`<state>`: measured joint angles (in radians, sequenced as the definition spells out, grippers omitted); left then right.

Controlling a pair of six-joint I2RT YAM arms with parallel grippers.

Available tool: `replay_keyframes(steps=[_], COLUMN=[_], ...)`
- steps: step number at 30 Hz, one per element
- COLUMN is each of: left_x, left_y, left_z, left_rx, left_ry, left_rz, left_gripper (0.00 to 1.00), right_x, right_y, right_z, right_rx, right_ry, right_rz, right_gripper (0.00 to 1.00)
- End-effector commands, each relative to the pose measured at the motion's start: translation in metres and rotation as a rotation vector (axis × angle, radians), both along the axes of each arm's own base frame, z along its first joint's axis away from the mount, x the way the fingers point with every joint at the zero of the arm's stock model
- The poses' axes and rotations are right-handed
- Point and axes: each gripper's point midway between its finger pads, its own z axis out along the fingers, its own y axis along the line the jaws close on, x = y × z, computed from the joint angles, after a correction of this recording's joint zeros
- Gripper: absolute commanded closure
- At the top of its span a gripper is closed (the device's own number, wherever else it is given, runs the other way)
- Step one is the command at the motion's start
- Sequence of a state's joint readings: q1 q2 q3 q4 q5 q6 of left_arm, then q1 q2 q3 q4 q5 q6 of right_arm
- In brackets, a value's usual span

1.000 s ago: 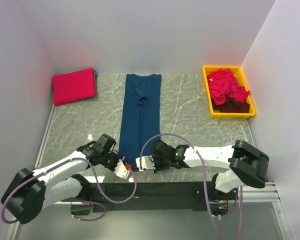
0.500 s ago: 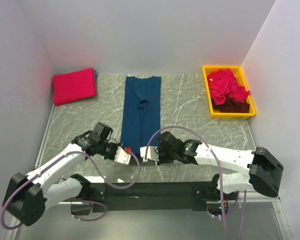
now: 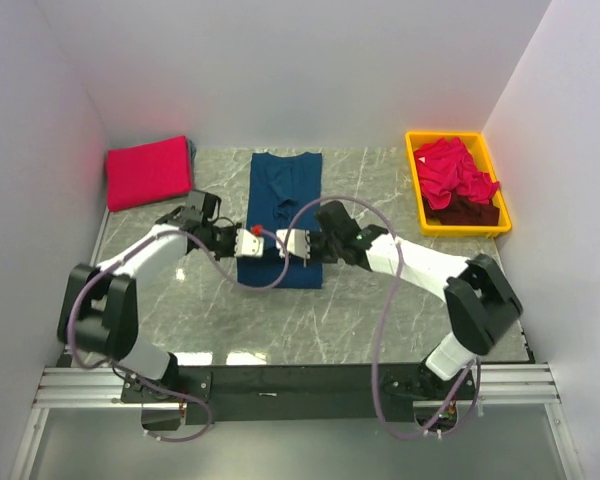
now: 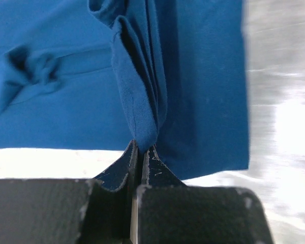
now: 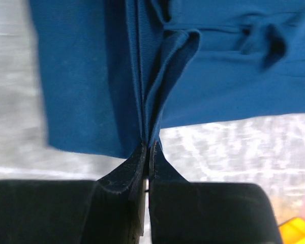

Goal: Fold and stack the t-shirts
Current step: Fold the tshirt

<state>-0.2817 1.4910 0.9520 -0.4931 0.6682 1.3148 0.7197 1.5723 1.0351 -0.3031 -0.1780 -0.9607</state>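
The navy blue t-shirt (image 3: 285,190), folded to a narrow strip, lies mid-table with its near end lifted and doubled back over itself. My left gripper (image 3: 252,243) is shut on the left corner of that lifted end, and in the left wrist view the left gripper (image 4: 141,145) pinches a bunched fold of the navy cloth (image 4: 193,76). My right gripper (image 3: 291,243) is shut on the right corner, and the right wrist view shows the right gripper (image 5: 148,144) clamping gathered navy cloth (image 5: 81,76). A folded red-pink t-shirt (image 3: 148,172) lies at the back left.
A yellow bin (image 3: 465,231) at the back right holds crumpled red-pink t-shirts (image 3: 452,170) and a dark maroon one (image 3: 467,210). White walls enclose the marble table (image 3: 380,300) on the left, back and right.
Both grippers have travelled from the table's near edge toward the back, carrying the navy shirt's near end with them. The strip now looks about three quarters as long.
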Motion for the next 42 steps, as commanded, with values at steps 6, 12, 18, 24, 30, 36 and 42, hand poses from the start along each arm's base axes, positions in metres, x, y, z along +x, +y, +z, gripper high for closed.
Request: replay_keyframes(steps=[6,12,18,24,30,36,42], left_x=[0.091,0.134,0.162,0.131,0.05,0.01,0.002], left_y=[-0.002,-0.003,0.002,0.019,0.023,0.02,0.013], left_z=[0.023,0.013,0.013,0.047,0.029,-0.006,-0.026], left_rx=[-0.075,-0.085,-0.098,-0.169,-0.157,-0.12,-0.108], left_ry=[-0.149,-0.175,-0.191,-0.178,-0.066,-0.021,-0.052], left_rz=[0.008,0.034,0.138,0.186,0.118,0.07,0.018], left_gripper=[0.99,0.99,0.48,0.28,0.29,0.28,0.26], right_x=[0.086,0.126,0.153,0.118,0.049,0.021,0.019], right_y=[0.009,0.01,0.006,-0.012,-0.007,0.003,0.003], right_z=[0.014,0.004,0.024,0.054,0.032,-0.008,-0.036], right_rx=[0.012,-0.008,0.027,0.082,0.087,0.027,-0.013], right_ry=[-0.109,-0.125,-0.209,-0.166,-0.005,0.06,0.087], right_rz=[0.005,-0.029,-0.147,-0.164,-0.106,-0.044,-0.036], right_gripper=[1.0,1.0,0.49,0.52,0.6,0.56,0.53])
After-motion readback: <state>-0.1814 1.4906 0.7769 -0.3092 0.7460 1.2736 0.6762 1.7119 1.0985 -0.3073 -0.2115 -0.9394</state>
